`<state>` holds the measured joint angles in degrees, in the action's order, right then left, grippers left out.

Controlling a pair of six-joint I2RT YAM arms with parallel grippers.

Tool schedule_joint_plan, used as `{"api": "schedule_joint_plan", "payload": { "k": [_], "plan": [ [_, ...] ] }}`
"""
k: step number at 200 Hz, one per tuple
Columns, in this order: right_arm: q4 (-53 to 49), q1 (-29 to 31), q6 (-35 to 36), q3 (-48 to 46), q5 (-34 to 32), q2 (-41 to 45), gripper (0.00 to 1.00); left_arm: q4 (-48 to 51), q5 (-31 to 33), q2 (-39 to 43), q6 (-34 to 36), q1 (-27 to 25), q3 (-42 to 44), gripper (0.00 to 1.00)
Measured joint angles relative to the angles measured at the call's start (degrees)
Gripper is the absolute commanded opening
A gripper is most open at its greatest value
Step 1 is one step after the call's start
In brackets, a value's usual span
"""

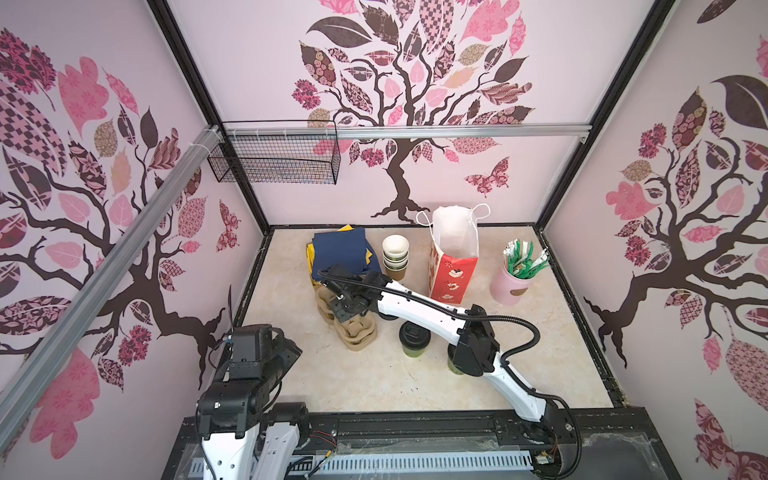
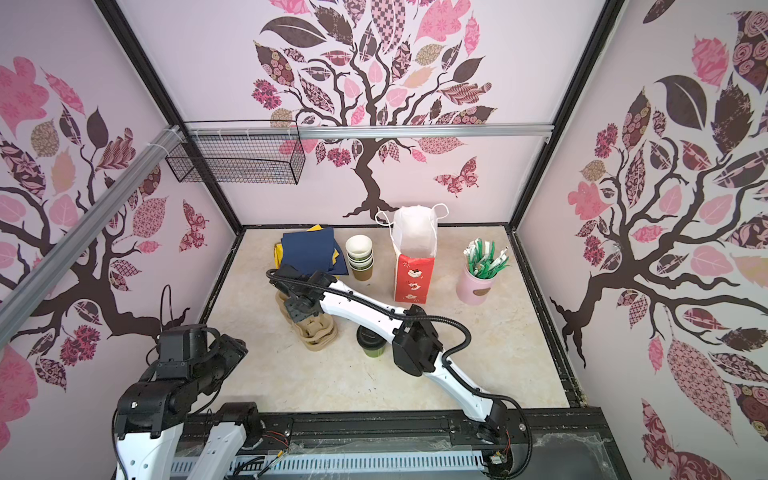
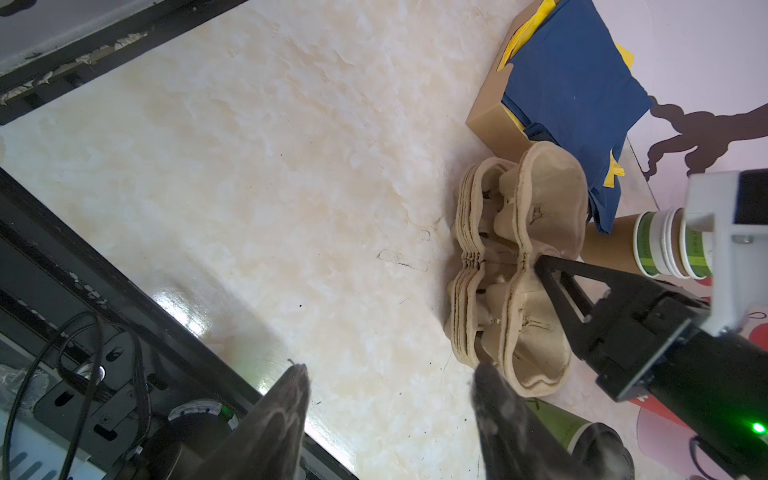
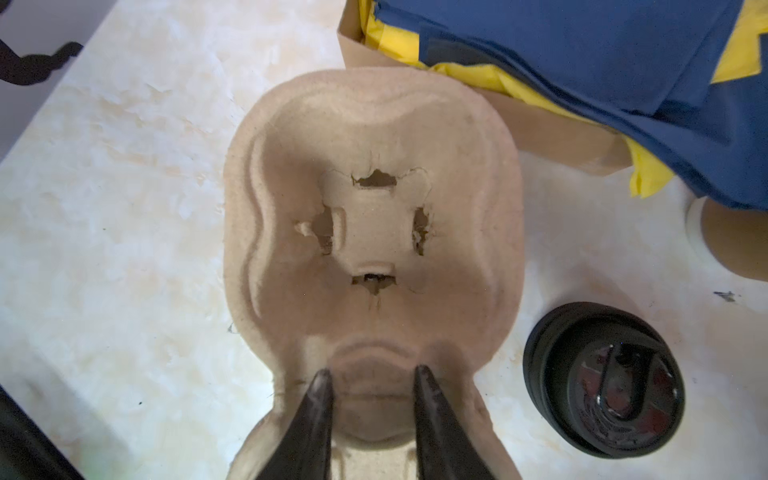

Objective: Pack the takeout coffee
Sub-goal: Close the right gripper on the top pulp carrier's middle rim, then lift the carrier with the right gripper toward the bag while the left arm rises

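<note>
Pink tree-print walls (image 1: pixel 104 124), pale marbled tabletop (image 1: pixel 374 382); both lidded green cups stand loose on it, none packed.
Left gripper (image 3: pixel 390 368) hangs by the front-left edge, fingers spread, nothing between them. Right arm (image 1: pixel 415 305) reaches across to the carrier stack (image 1: pixel 353 332), left of centre. Right gripper (image 4: pixel 374 374) pinches the middle ridge of the top carrier (image 4: pixel 374 224), which is tilted off the rest in the left wrist view. Just right of the stack is the first green cup (image 1: pixel 414 338), black lid on. The second green cup (image 1: pixel 455 368) is further right, mostly hidden under the arm. Red paper bag (image 1: pixel 451 266) stands upright behind, apart from both.
</note>
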<state>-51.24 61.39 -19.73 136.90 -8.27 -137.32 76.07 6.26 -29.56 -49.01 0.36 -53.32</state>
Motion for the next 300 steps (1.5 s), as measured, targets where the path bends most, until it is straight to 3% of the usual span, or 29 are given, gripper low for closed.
{"api": "schedule_joint_plan", "payload": {
  "k": [130,157,202,237,256,300],
  "plan": [
    [-3.3,0.0,-3.96,0.04,0.42,11.56,0.14,-1.9,1.77,-2.71,4.57,0.0,-5.09,0.68],
    [-6.21,0.0,-4.35,3.5,-0.83,11.82,0.13,-3.13,1.36,-3.58,5.88,0.0,-6.19,0.68],
    [-12.2,-0.76,-4.98,7.93,-5.11,15.04,0.13,-8.07,-2.64,-7.91,9.51,0.0,-8.79,0.68],
    [-15.54,-3.87,-6.16,8.04,-7.87,20.63,0.11,-14.69,-9.35,-13.68,9.99,-0.09,-10.05,0.65],
    [-16.65,-7.34,-6.25,8.17,-8.85,23.74,0.11,-19.19,-11.15,-17.18,9.09,-2.78,-10.21,0.65],
    [-17.59,-16.94,-5.73,9.94,-10.36,27.91,0.1,-30.64,-11.76,-30.67,8.31,-15.08,-16.06,0.66]
  ]
}}
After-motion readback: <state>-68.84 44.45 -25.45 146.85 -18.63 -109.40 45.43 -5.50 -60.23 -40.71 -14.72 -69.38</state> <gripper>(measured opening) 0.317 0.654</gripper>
